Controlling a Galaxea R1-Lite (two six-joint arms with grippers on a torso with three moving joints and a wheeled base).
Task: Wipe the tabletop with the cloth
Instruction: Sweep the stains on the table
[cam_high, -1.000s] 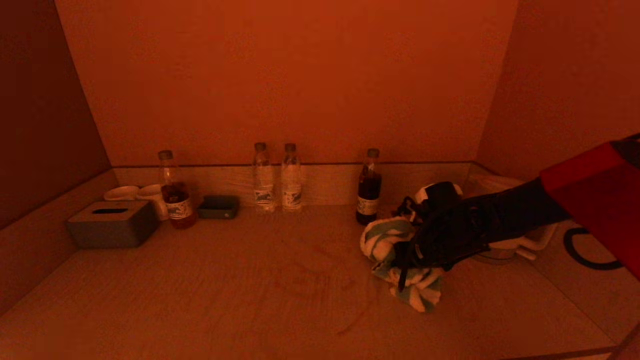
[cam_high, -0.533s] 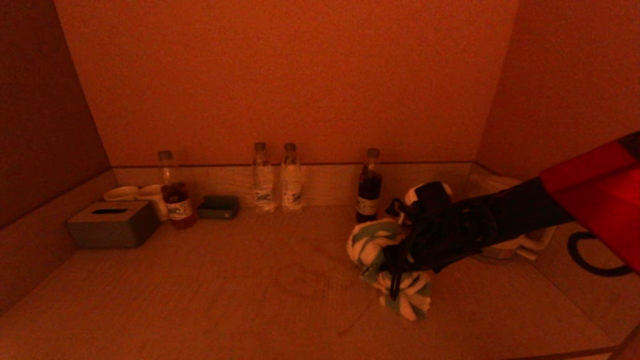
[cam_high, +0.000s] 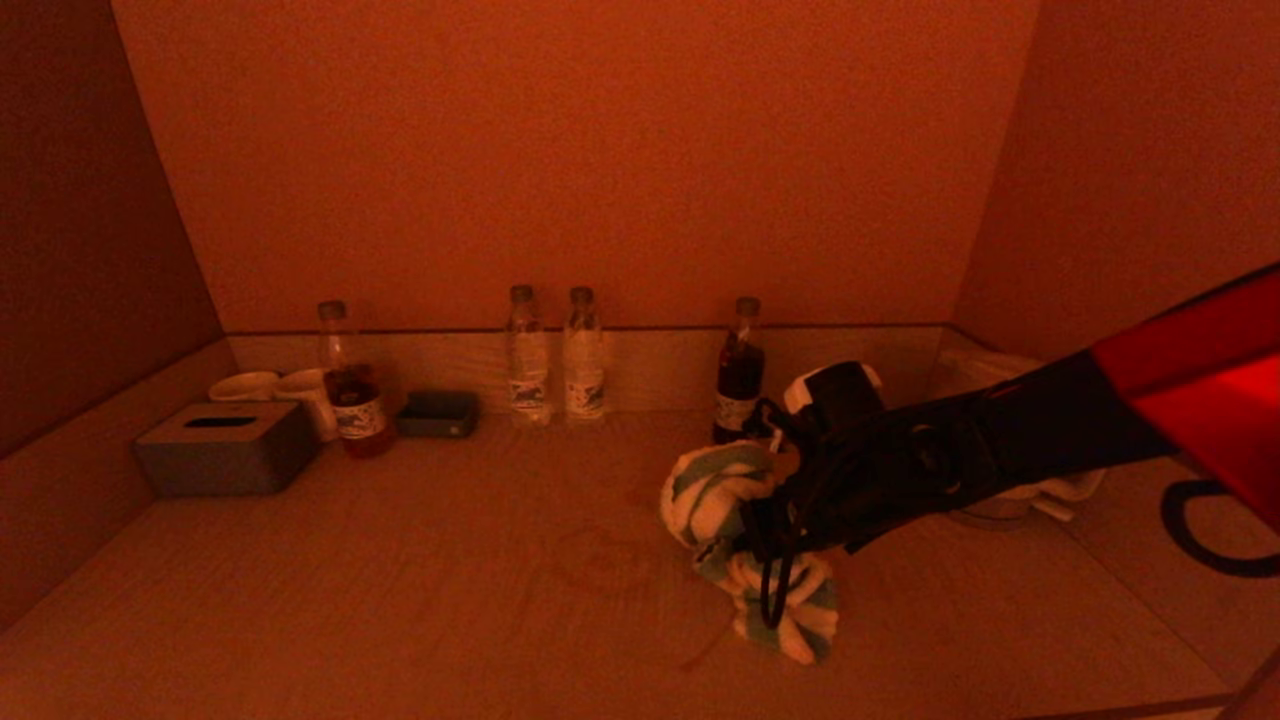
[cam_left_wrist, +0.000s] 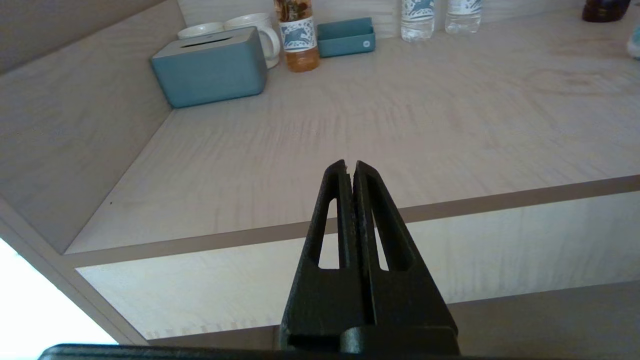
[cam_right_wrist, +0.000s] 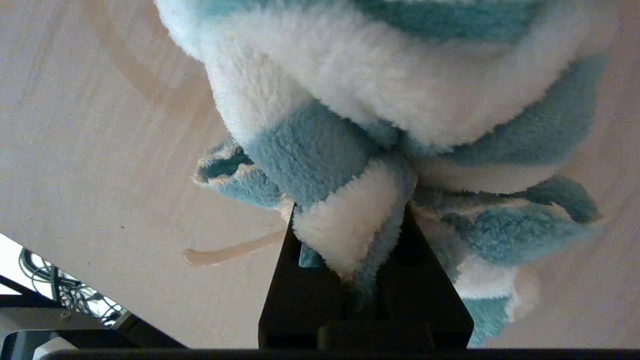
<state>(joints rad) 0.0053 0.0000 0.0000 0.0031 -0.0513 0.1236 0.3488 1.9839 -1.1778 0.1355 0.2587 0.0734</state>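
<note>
My right gripper (cam_high: 755, 525) is shut on a fluffy blue-and-white striped cloth (cam_high: 730, 500) and presses it on the light wood tabletop (cam_high: 480, 580), right of the middle. In the right wrist view the cloth (cam_right_wrist: 380, 100) bunches between the black fingers (cam_right_wrist: 425, 260). Brownish ring and streak stains (cam_high: 600, 550) lie on the wood just left of the cloth; a streak (cam_right_wrist: 225, 252) also shows in the right wrist view. My left gripper (cam_left_wrist: 350, 167) is shut and empty, parked off the table's front edge, out of the head view.
Along the back wall stand a grey tissue box (cam_high: 225, 450), two cups (cam_high: 270, 388), a tea bottle (cam_high: 350, 395), a small tray (cam_high: 437, 413), two water bottles (cam_high: 550, 355) and a dark bottle (cam_high: 740, 365). A kettle (cam_high: 1010, 495) and cable (cam_high: 1210, 530) sit at the right.
My right gripper has dragged the cloth leftward and slightly toward the front across the tabletop. The left arm has not moved.
</note>
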